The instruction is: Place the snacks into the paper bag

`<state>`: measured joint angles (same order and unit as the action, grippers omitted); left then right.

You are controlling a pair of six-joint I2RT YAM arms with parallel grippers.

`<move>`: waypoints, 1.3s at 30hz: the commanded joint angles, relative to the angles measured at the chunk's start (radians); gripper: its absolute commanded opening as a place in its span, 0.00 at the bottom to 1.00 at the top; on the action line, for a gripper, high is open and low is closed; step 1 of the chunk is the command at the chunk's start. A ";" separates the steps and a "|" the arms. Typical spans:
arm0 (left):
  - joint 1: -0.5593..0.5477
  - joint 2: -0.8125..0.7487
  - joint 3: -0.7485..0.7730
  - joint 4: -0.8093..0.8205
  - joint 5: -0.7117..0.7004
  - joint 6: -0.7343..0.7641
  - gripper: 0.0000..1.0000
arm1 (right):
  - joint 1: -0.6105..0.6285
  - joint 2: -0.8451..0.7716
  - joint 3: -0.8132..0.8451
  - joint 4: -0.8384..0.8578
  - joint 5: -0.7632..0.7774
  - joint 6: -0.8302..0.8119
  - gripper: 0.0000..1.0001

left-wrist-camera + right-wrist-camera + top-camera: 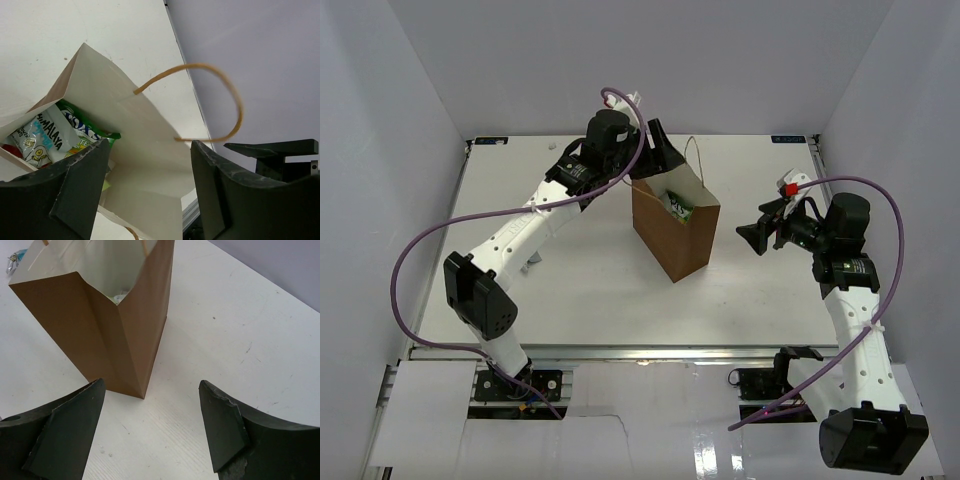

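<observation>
looked mostly done to me, several snacks (45, 137) sat inside the upright paper bag (672, 235) mid-table, left gripper (150, 185) hung wide and empty over its mouth, right gripper (152, 430) wide and empty beside it, maybe one silvery bit (15, 260) left outside

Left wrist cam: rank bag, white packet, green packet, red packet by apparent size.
Largest first:
paper bag
white packet
green packet, partly covered, so unsure versus white
red packet, only a sliver shows
</observation>
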<state>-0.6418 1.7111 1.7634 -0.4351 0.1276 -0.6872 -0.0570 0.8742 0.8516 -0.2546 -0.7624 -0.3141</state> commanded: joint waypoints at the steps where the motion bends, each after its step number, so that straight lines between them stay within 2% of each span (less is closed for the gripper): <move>1: -0.002 -0.050 0.050 0.001 -0.019 0.037 0.77 | -0.004 0.000 -0.008 0.046 -0.025 0.017 0.82; 6: 0.024 -0.157 0.053 0.006 -0.121 0.098 0.86 | -0.006 -0.003 -0.022 0.052 -0.025 0.017 0.82; 8: 0.075 -0.221 -0.038 0.009 -0.216 0.081 0.87 | -0.009 -0.006 -0.032 0.055 -0.023 0.017 0.82; 10: 0.149 -0.345 -0.151 0.015 -0.230 -0.029 0.87 | -0.014 -0.007 -0.039 0.055 -0.023 0.017 0.82; 11: 0.253 -0.387 -0.288 0.015 -0.218 -0.079 0.86 | -0.015 -0.009 -0.046 0.058 -0.022 0.017 0.82; 12: 0.301 -0.471 -0.362 0.012 -0.211 -0.128 0.87 | -0.015 -0.011 -0.051 0.060 -0.020 0.017 0.82; 14: 0.445 -0.550 -0.508 0.001 -0.204 -0.292 0.94 | -0.020 -0.011 -0.055 0.061 -0.021 0.018 0.82; 15: 0.485 -0.585 -0.641 -0.017 -0.204 -0.352 0.96 | -0.020 -0.012 -0.060 0.063 -0.021 0.018 0.82; 17: 0.571 -0.662 -0.743 -0.049 -0.239 -0.519 0.98 | -0.021 -0.012 -0.063 0.061 -0.020 0.018 0.82; 18: 0.588 -0.672 -0.795 -0.133 -0.267 -0.581 0.98 | -0.023 -0.014 -0.066 0.060 -0.020 0.020 0.82; 19: 0.617 -0.671 -0.809 -0.184 -0.295 -0.679 0.98 | -0.023 -0.015 -0.068 0.060 -0.023 0.020 0.82; 22: 0.680 -0.604 -0.817 -0.293 -0.333 -0.698 0.98 | -0.023 -0.017 -0.075 0.061 -0.020 0.020 0.82; 25: 0.699 -0.520 -0.782 -0.330 -0.356 -0.605 0.98 | -0.023 -0.018 -0.083 0.063 -0.021 0.020 0.82; 29: 0.705 -0.322 -0.731 -0.358 -0.422 -0.427 0.98 | -0.023 -0.027 -0.091 0.063 -0.018 0.021 0.82; 33: 0.706 -0.159 -0.667 -0.350 -0.412 -0.284 0.98 | -0.024 -0.034 -0.098 0.061 -0.006 0.020 0.82; 39: 0.708 -0.006 -0.591 -0.361 -0.433 -0.218 0.96 | -0.029 -0.035 -0.098 0.061 -0.003 0.017 0.82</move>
<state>0.0601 1.6958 1.1282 -0.7773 -0.2672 -0.9752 -0.0788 0.8558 0.7544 -0.2279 -0.7639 -0.2985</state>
